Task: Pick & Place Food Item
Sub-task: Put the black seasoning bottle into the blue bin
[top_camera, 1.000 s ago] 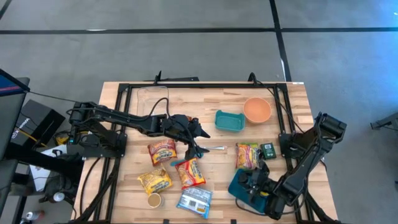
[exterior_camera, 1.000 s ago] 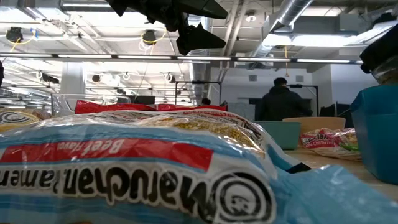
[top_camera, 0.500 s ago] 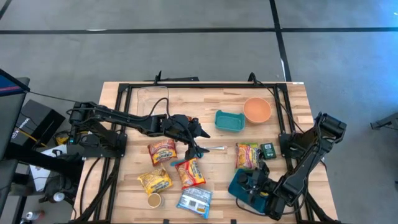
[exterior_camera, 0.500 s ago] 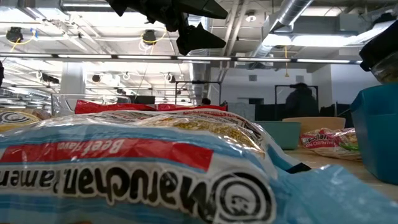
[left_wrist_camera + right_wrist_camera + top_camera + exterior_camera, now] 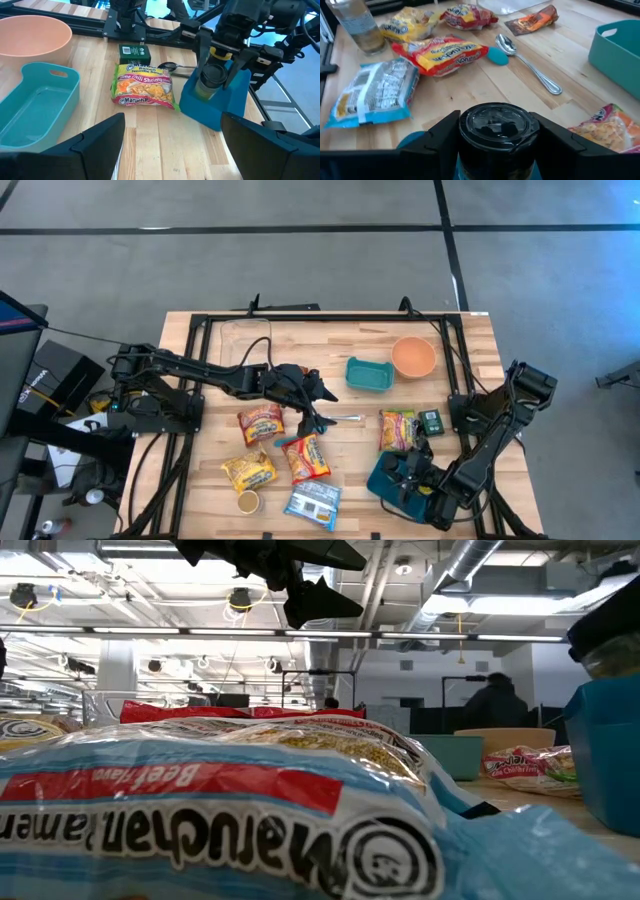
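Right gripper point(image 5: 216, 75) grips a black-lidded glass jar point(image 5: 212, 80) upright over the blue plastic bin point(image 5: 220, 102), probably to lower it in. Left gripper point(image 5: 318, 412) hangs above the table's middle, fingers spread wide, empty.

You look down on a wooden table point(image 5: 470, 340) standing on a grey floor point(image 5: 300, 260) crossed by dark lines. To the table's left side sits a black stand point(image 5: 45, 385) with cables. Level across the table, the room behind it is a wide hall: an open ceiling with silver ducts point(image 5: 480, 575), pipes and bright strip lights point(image 5: 200, 632), a white column point(image 5: 117, 668), and dark frames. A person point(image 5: 495, 700) in dark clothes stands far behind the table.
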`<state>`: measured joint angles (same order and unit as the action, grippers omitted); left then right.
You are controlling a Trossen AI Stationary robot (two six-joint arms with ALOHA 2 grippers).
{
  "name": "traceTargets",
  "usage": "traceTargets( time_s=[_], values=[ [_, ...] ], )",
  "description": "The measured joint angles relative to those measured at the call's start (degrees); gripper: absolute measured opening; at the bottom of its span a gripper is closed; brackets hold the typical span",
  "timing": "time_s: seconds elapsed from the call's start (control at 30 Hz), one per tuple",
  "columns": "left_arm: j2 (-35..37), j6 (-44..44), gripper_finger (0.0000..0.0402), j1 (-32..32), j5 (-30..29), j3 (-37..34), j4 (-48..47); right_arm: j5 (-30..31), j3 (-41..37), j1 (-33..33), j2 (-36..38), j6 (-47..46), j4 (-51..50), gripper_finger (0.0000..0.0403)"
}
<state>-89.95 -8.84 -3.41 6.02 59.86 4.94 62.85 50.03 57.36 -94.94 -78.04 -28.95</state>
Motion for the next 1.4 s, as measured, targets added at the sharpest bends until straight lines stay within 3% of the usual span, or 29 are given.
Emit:
traceTargets(
  time_s=[0.2, 1.4],
  values=[
    [0.0, 0.0, 0.0323, 0.0, -0.01, 0.0, -0.01, 2.9, -1.86, 0.82, 0.0, 0.0, 2.04, 0.0195],
    [0.0, 0.02, 0.0323, 0.01, 0.0, 0.0, 0.01, 2.28, -2.14, 1.13, 0.0, 0.59, 2.56, 0.0197]
  ],
)
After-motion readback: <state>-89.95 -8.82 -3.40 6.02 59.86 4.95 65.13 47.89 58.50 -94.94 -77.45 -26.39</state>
